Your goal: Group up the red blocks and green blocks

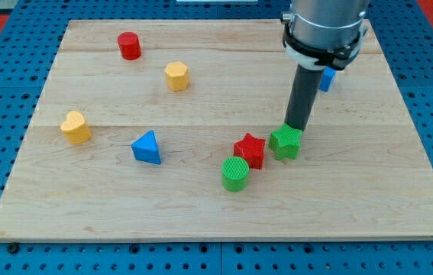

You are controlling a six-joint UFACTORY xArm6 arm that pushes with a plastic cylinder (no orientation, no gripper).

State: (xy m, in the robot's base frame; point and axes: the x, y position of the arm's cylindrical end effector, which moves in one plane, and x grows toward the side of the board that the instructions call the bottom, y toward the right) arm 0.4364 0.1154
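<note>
A red star block lies right of the board's middle. A green star block sits just to its right, nearly touching it. A green cylinder stands just below and left of the red star. A red cylinder stands alone at the upper left. My tip is at the top right edge of the green star block, touching or almost touching it.
A yellow hexagonal block is at the upper middle, a yellow heart-like block at the left, a blue triangle left of centre. A blue block is partly hidden behind the arm. The wooden board lies on a blue pegboard.
</note>
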